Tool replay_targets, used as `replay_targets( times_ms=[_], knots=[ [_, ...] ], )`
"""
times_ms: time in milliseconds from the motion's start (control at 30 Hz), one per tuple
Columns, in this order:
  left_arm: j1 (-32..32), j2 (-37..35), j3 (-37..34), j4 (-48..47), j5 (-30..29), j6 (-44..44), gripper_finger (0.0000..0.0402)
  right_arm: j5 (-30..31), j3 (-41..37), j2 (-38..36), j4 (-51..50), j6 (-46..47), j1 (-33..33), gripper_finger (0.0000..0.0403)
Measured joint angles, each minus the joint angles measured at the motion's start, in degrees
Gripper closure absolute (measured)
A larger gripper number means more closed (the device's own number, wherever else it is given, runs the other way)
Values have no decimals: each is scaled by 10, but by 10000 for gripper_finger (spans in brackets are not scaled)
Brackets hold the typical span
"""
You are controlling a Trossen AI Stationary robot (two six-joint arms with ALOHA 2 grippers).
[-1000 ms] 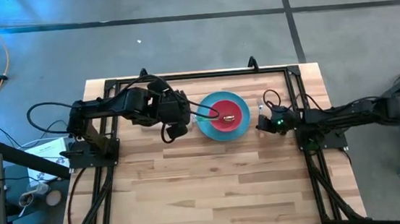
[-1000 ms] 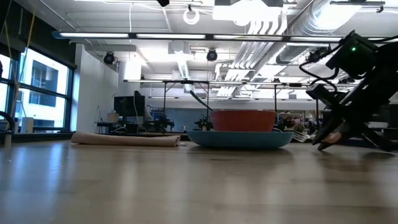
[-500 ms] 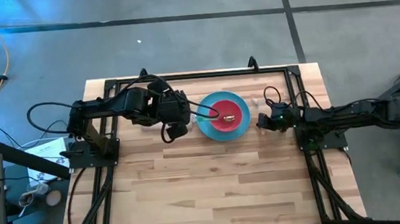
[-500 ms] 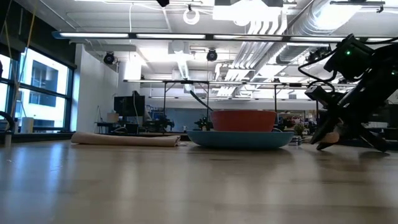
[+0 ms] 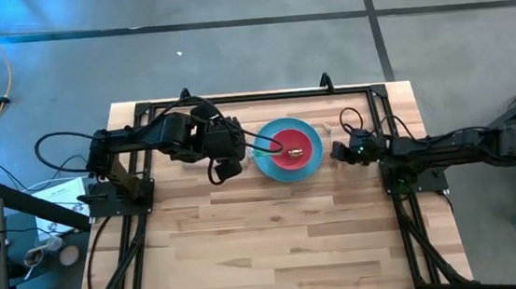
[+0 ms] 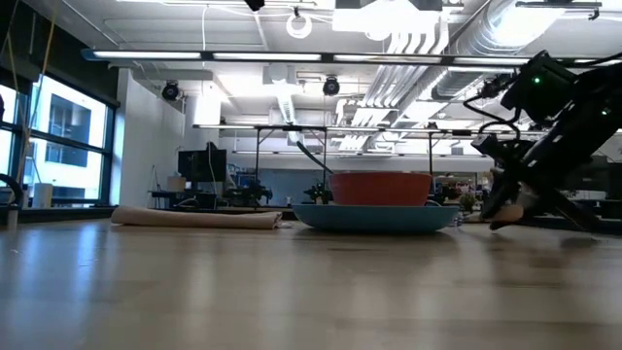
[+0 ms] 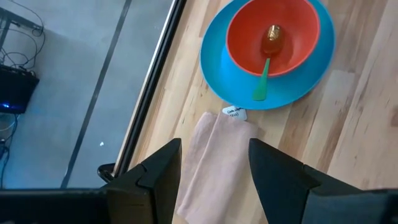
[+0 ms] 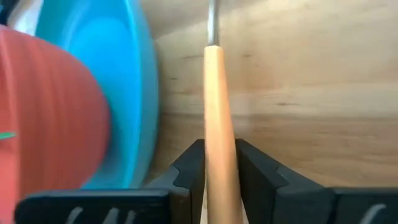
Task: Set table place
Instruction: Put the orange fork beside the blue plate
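The blue plate [image 5: 279,166] lies on the table [image 5: 276,246] at the far middle, with the red bowl [image 5: 298,154] on it. The green-handled spoon [image 7: 266,71] rests in the bowl, its handle over the rim. The beige napkin [image 7: 214,162] lies flat just left of the plate. My left gripper [image 7: 214,149] is open above the napkin and touches nothing. My right gripper [image 5: 339,152] is just right of the plate, low over the table, part open around the orange-handled fork [image 8: 214,112]. My right gripper has the fork's orange handle [image 8: 216,134] between its two fingers [image 8: 189,162]. The handle runs along the fingers, its silver neck [image 8: 212,18] pointing away past their tips. The fingers come from the table's right, slanting down. Whether the fork's head touches the table does not show.
A black metal frame [image 5: 235,100] runs around the table's working area, and both arm bases stand on it. A small white label [image 7: 234,112] lies at the napkin's corner by the plate. Bare wood stretches across the near half of the table.
My right gripper has carried the fork a little toward the table's far edge, staying low and opening a little around the handle. The left arm, napkin, plate, bowl and spoon have kept still.
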Motion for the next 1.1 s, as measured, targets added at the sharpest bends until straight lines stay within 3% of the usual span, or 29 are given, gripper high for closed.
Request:
replay_targets(
  times_ms=[233, 600, 800, 1100],
  knots=[
    [0, 0, 0, 0, 5, 6, 227, -14, 36, 0, -84, 0, 6, 325],
    [0, 0, 0, 0, 15, 22, 227, 18, 101, -1, -215, -8, 13, 325],
    [0, 0, 0, 0, 15, 27, 227, 26, 123, -1, -235, -16, 13, 325],
    [0, 0, 0, 0, 15, 36, 227, 90, 152, 3, -232, -43, 5, 340]
  ],
)
